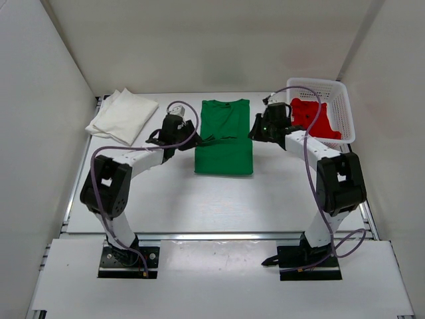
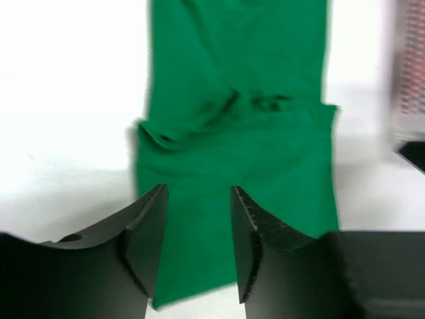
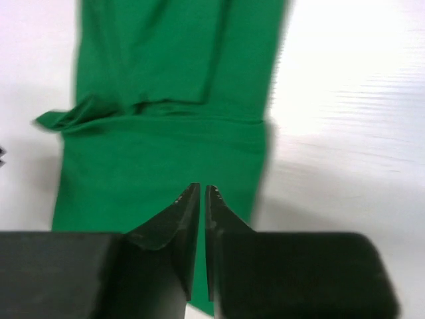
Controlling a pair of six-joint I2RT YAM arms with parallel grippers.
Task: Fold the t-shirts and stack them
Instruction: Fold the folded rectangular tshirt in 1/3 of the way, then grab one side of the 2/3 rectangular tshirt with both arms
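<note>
The green t-shirt [image 1: 224, 136] lies flat mid-table, its sleeves folded in to make a long rectangle. My left gripper [image 1: 191, 135] hovers at its left edge, open, with nothing between the fingers; the left wrist view shows its jaws [image 2: 198, 189] apart over green cloth [image 2: 239, 100]. At the shirt's right edge, my right gripper [image 1: 255, 130] is shut to a thin slit [image 3: 202, 186] over the cloth [image 3: 172, 66] and holds nothing. The white t-shirt [image 1: 123, 114] lies folded at the back left. The red t-shirt [image 1: 315, 119] sits crumpled in the basket.
The white lattice basket [image 1: 319, 83] stands at the back right, close behind my right arm. White walls enclose the table on the left, right and back. Bare tabletop [image 1: 219, 199] stretches in front of the green shirt.
</note>
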